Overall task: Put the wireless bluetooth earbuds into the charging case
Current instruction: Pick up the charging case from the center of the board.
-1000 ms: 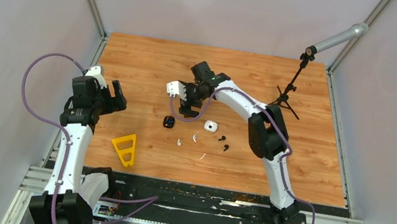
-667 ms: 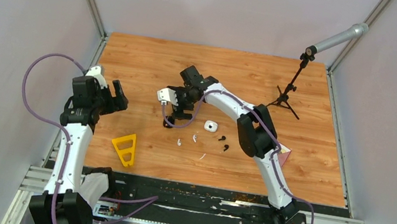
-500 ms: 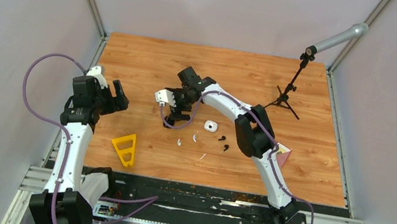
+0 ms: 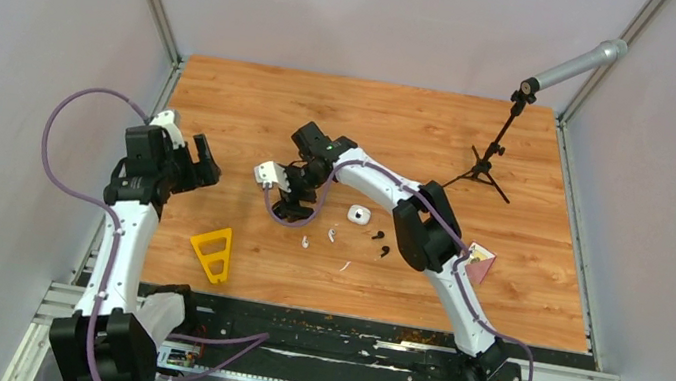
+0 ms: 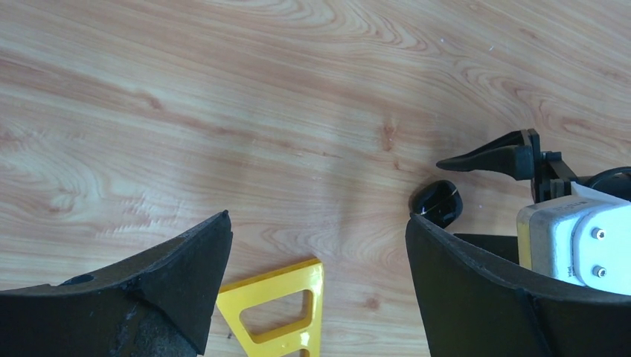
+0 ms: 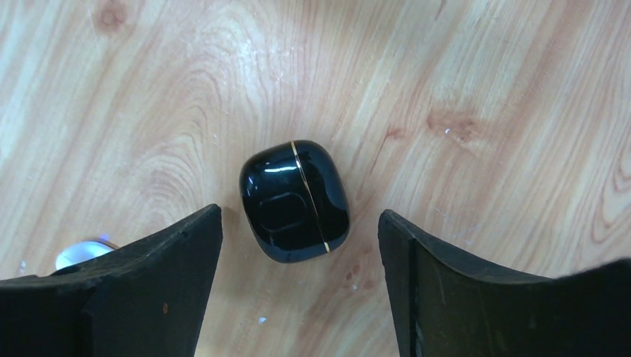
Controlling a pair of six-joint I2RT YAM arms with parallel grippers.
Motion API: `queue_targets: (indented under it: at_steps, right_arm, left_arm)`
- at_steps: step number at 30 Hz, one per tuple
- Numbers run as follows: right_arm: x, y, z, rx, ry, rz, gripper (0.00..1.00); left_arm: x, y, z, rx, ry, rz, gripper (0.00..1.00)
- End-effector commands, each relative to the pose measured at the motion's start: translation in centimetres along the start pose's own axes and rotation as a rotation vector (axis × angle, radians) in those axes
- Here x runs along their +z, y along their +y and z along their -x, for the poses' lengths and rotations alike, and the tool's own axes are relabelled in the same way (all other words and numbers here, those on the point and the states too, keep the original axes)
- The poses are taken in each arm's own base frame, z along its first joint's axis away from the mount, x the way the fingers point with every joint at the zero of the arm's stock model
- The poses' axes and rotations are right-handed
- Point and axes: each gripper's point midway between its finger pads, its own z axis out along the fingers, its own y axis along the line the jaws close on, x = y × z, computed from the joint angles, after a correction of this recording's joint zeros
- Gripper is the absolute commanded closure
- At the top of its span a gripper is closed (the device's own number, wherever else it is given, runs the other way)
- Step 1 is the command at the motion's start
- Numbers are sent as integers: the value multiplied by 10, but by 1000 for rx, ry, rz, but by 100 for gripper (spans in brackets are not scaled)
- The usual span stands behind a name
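A closed glossy black charging case with a gold seam lies on the wooden table, also visible in the left wrist view. My right gripper is open and hangs low over it, one finger on each side, not touching; from the top view it hides the case. A white case lies to the right. Two white earbuds and two black earbuds lie loose near it. My left gripper is open and empty, above the table at the left.
A yellow triangular piece lies front left, also below my left gripper. A thin white sliver lies near the earbuds. A microphone stand stands back right. A pink card lies by the right arm.
My right arm has swung left and toward the front, coming down over the black case, which it now hides from above. The left arm has hardly moved.
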Motion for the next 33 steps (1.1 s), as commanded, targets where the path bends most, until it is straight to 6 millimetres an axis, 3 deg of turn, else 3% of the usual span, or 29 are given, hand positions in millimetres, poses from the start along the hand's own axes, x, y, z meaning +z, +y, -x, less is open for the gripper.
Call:
queue_targets:
  at_steps: [1,6,13,16,18,20,24,28,33]
  right_arm:
    - [11,6,12,78,-73,30,26]
    - [14,15,4,124,-59,50,34]
    - [14,22,-6,152,-32,66,33]
    - [13,18,-8,166,-21,49,49]
    - [5,11,-4,194,-34,26,55]
    - [-11,4,4,205,-53,-8,60]
    - [-67,-6,35,197,-98,-100,67]
    - [-124,-10,56,211,-142,-222,69]
    - [-204,-22,82,197,-174,-525,68]
  left_arm:
    - [-4,-10,23,-7,-41,-39,7]
    - [-1,-11,22,-14,-32,-49,7]
    - [6,-21,19,-39,-7,-108,9]
    - [12,-21,16,-49,16,-115,12]
    - [16,-22,13,-55,41,-125,12]
    - [21,-29,10,-62,56,-165,13]
    - [28,-56,12,-40,65,-287,13]
    - [20,-111,31,33,12,-512,13]
    - [-15,-189,52,153,-51,-804,14]
